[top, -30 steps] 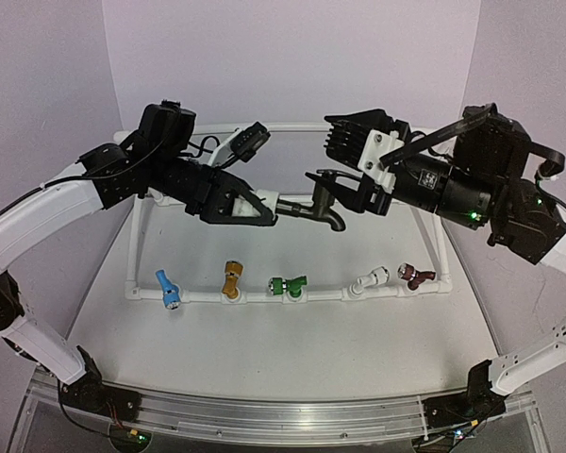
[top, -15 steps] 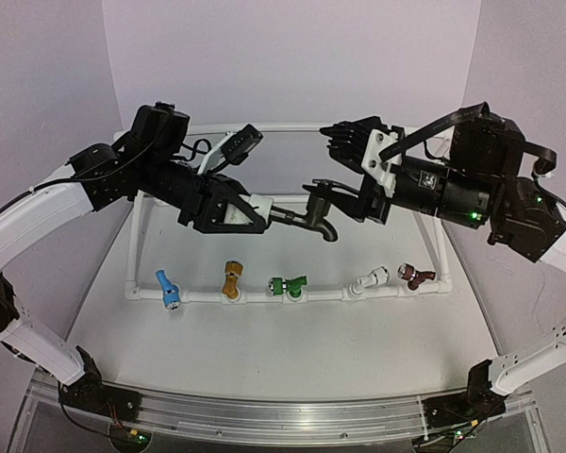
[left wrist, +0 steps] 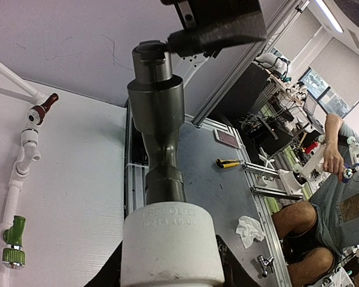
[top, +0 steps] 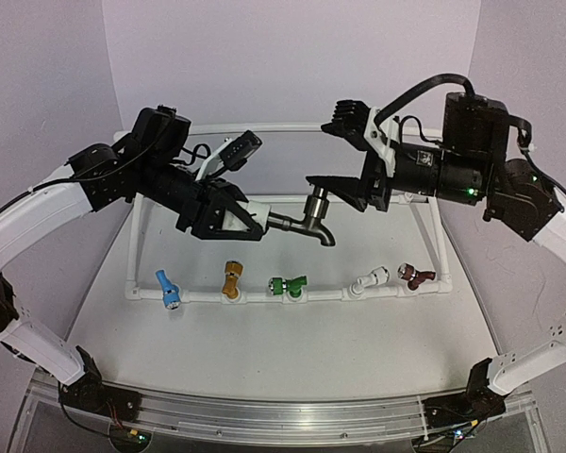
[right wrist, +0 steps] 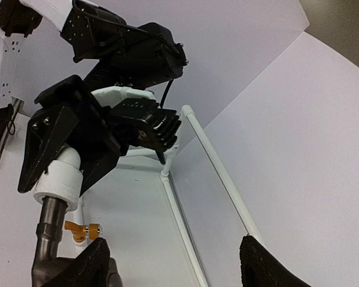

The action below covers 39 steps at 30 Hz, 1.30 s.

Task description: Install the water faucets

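Dark grey faucet (left wrist: 158,113) is smooth matt metal, its fitting (left wrist: 167,245) white plastic.

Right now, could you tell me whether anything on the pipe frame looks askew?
Nothing looks damaged or spilled. On the front pipe, angles vary: the green faucet lies sideways and the white faucet leans right. The dark grey faucet is held in the air by the left gripper.

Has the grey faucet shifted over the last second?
Yes. The grey faucet has come down and slightly left in the top view, nearer the white front pipe.
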{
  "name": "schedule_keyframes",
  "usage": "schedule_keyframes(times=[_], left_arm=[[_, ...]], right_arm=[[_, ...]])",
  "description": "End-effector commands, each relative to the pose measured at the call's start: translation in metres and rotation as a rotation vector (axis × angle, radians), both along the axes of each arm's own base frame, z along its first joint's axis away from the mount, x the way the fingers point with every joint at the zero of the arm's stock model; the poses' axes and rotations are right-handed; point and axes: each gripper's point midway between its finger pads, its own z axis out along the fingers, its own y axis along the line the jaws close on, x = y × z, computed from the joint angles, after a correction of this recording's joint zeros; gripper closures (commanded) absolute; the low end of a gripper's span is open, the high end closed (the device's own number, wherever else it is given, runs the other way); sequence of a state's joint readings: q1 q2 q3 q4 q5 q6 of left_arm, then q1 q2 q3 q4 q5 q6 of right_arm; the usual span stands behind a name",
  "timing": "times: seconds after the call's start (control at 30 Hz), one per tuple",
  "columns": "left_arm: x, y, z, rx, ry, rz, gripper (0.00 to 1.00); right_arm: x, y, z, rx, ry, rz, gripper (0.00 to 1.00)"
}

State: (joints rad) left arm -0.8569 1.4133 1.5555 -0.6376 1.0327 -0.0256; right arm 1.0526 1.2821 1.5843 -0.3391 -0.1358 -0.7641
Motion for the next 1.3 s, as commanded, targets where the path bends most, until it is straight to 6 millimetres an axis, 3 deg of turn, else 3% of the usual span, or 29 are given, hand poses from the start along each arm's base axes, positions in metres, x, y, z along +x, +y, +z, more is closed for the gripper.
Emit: schedule_keyframes(times=[0.0,0.2,0.33,0.43,0.6,0.7,0.87,1.13,1.27], left_arm=[[-0.047,0.024,0.059,-0.217,-0.195,-0.145,1.00],[-0.048,0.024,0.062,-0.234,-0.216,-0.140,1.00],[-0.050,0.025,0.067,-0.251,-0.209,-0.138,1.00],[-0.047,0.023,0.070,-0.237,-0.164,-0.121,1.00],[-0.045,0.021,0.079,-0.235,-0.065,-0.114,1.00],[-0.041,0.022,0.086,-0.249,0.009,-0.115,1.00],[-0.023,0.020,0.094,-0.262,0.114,-0.108,1.00],[0.003,0.006,0.093,-0.182,0.290,-0.072,1.00],[0.008,0.002,0.089,-0.137,0.356,-0.092,1.00]], right_arm=[[0.005,-0.004,-0.021,-0.061,0.150,0.017,0.29],[-0.004,-0.001,-0.045,-0.122,0.221,0.064,0.29],[0.003,-0.003,-0.048,-0.141,0.205,0.030,0.29],[0.016,-0.009,-0.043,-0.158,0.134,-0.036,0.27],[0.033,-0.038,-0.007,-0.086,-0.002,-0.138,0.21],[0.024,-0.060,0.010,-0.028,-0.107,-0.158,0.13],[0.000,-0.079,0.009,-0.068,-0.367,-0.109,0.02],[-0.002,-0.065,0.013,-0.175,-0.688,-0.061,0.02],[-0.006,-0.053,-0.001,-0.263,-0.838,-0.023,0.02]])
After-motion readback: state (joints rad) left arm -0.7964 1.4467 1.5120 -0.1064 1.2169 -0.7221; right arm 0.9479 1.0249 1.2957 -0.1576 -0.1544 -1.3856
